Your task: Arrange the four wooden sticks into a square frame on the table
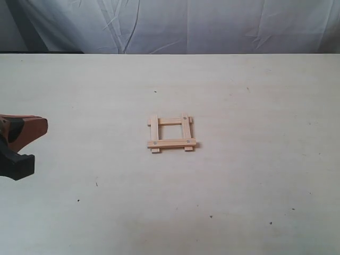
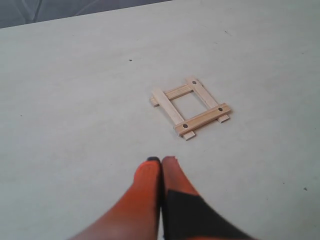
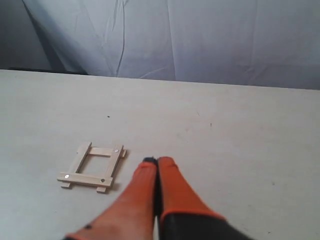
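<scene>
Square frame [image 1: 171, 134] of 4 crossed sticks [image 1: 171, 143] lies at middle of table [image 1: 255, 186]. Left gripper [image 2: 161, 161] and right gripper [image 3: 157, 161] both pressed together, empty; frame ahead of each, well apart. Nearer arm unclear.

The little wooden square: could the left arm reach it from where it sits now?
Probably yes. The left gripper is shut and empty, apart from the square frame, with only table showing between them, so nothing seems to block the way.

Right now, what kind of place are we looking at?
Probably a robot lab bench: bare pale table, wrinkled white cloth backdrop, and one small square frame of sticks laid out.
</scene>
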Motion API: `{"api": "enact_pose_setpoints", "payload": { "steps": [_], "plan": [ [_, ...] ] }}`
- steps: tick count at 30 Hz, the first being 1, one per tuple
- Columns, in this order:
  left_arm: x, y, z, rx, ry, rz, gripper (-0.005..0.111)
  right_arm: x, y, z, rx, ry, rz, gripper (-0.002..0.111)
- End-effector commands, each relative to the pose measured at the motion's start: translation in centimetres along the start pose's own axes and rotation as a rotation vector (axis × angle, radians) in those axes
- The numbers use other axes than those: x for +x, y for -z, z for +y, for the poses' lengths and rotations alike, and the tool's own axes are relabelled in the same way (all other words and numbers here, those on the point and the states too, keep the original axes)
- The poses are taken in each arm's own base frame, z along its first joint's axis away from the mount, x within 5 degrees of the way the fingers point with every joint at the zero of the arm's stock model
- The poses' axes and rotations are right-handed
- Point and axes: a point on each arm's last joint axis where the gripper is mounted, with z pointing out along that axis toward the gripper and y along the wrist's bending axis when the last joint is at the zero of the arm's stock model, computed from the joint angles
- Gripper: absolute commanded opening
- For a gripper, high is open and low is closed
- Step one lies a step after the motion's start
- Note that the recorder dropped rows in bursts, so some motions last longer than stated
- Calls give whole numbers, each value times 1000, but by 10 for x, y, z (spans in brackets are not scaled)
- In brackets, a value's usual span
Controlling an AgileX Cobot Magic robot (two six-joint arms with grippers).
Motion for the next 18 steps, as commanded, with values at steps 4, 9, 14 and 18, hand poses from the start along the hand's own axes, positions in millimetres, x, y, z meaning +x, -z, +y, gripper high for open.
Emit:
{"api": "enact_pose_setpoints", "payload": {
  "steps": [4,9,14,18],
  "plan": [
    [2,1,1,-6,-13,1,0,11,3,-3,24,-25,-34,0],
    [2,1,1,-6,-13,1,0,35,8,-14,141,-29,-72,0],
    [2,1,1,-6,-13,1,0,68,8,-24,260,-10,-69,0],
    [2,1,1,-6,-13,1,0,85,6,-28,308,1,-104,0]
  ]
}}
